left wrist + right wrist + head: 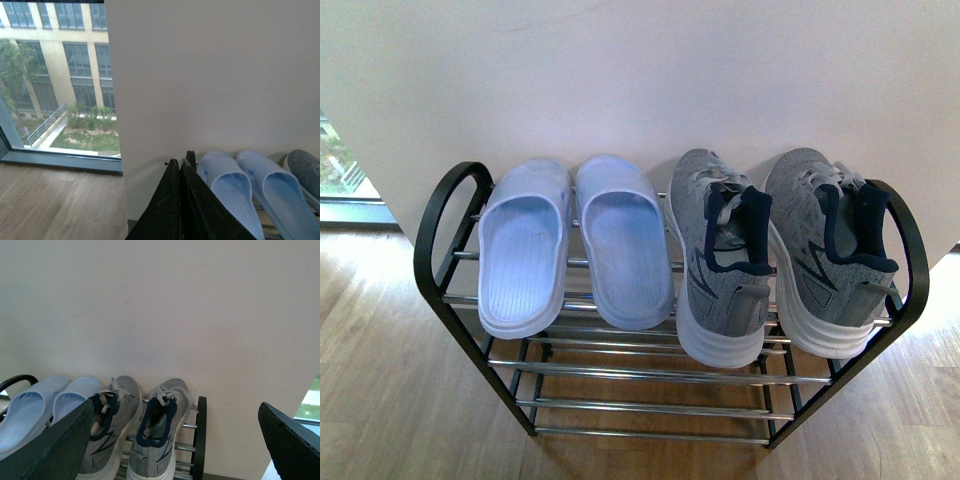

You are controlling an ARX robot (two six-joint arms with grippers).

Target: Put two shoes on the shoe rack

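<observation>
The left gripper (180, 167) has its dark fingers pressed together with nothing between them. It hangs off the left end of the shoe rack (438, 215), apart from it, with the nearer pale blue slide (230, 192) just beside its tips in the left wrist view. The right gripper (175, 440) stands spread wide, one finger (47, 447) at each side of its picture, and holds nothing. It is pulled back from the rack, and both grey sneakers show in the gap between its fingers. Neither arm appears in the front view.

All four shoes sit on the rack's top tier, toes toward the white wall (640, 70), heels over the front bars. The left sneaker (720, 255) and right sneaker (830, 250) fill the right half, the right one hard against the rack's right end loop. They are grey knit with thick white ribbed soles, navy lining and pale laces. The two slides (575, 240) fill the left half, side by side, smooth and pale blue. The lower tiers are thin chrome bars in a black frame, standing on a wooden floor (380, 380).
</observation>
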